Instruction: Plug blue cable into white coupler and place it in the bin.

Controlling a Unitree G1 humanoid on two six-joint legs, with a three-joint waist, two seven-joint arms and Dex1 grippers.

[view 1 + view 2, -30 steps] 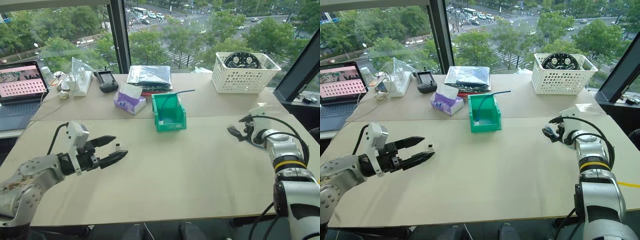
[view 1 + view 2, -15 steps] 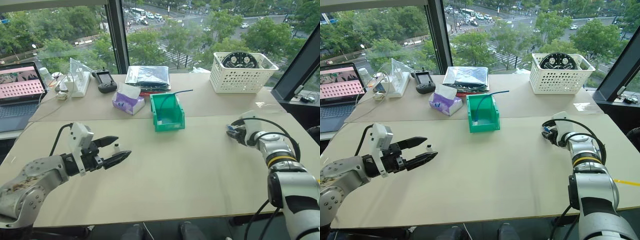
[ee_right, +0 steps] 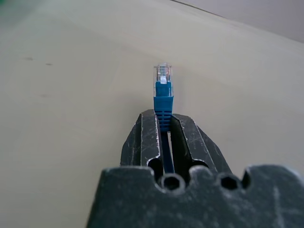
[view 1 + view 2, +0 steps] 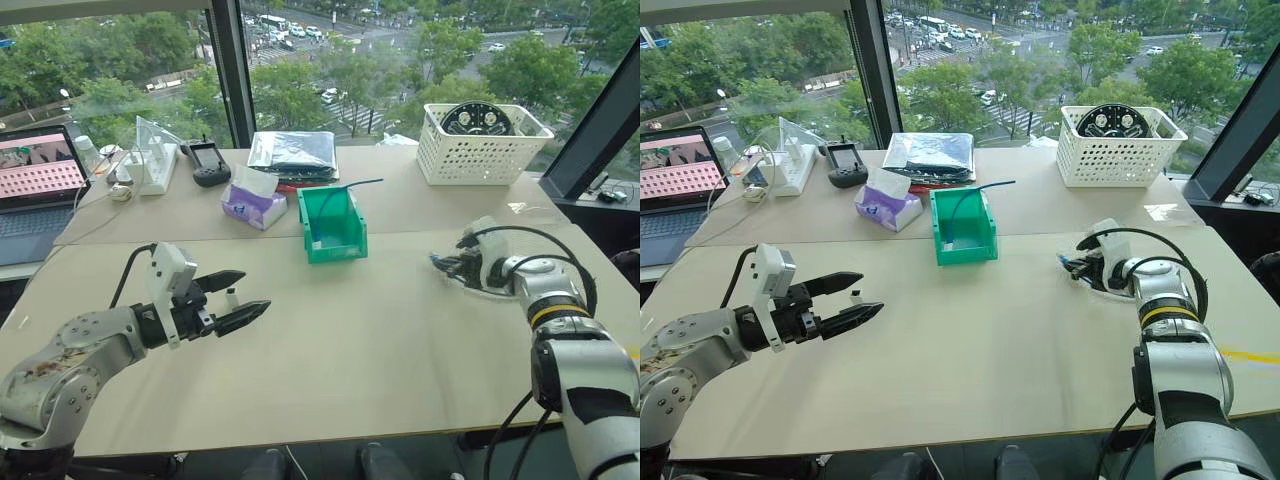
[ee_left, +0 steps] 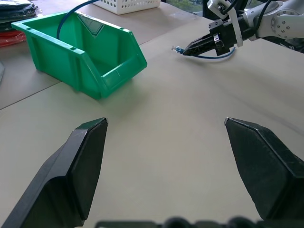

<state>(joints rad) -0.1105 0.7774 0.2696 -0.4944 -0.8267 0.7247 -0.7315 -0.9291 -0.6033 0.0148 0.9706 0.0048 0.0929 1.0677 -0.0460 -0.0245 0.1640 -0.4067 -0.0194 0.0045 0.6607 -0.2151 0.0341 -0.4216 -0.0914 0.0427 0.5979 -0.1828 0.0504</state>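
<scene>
Two black fingers of the right gripper (image 3: 162,124) have just clamped the blue cable (image 3: 163,90), plug pointing toward nine o'clock; left gripper (image 4: 238,299) stays wide beside the white coupler (image 4: 232,298).

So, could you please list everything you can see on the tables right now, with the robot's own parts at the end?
blue cable: one, blue with a clear plug, pinched in the right gripper above the near table.
white coupler: one, white, on the near table by the left gripper.
bin: one, green, mid-table, a dark blue cable hanging out of it.
basket: one, white lattice, far right.
tissue pack: one, purple, left of the bin.
laptop: one, open, far left.
handheld controller: one, black, far table.
left gripper: one, black, open.
right gripper: one, black, shut on the cable.
</scene>
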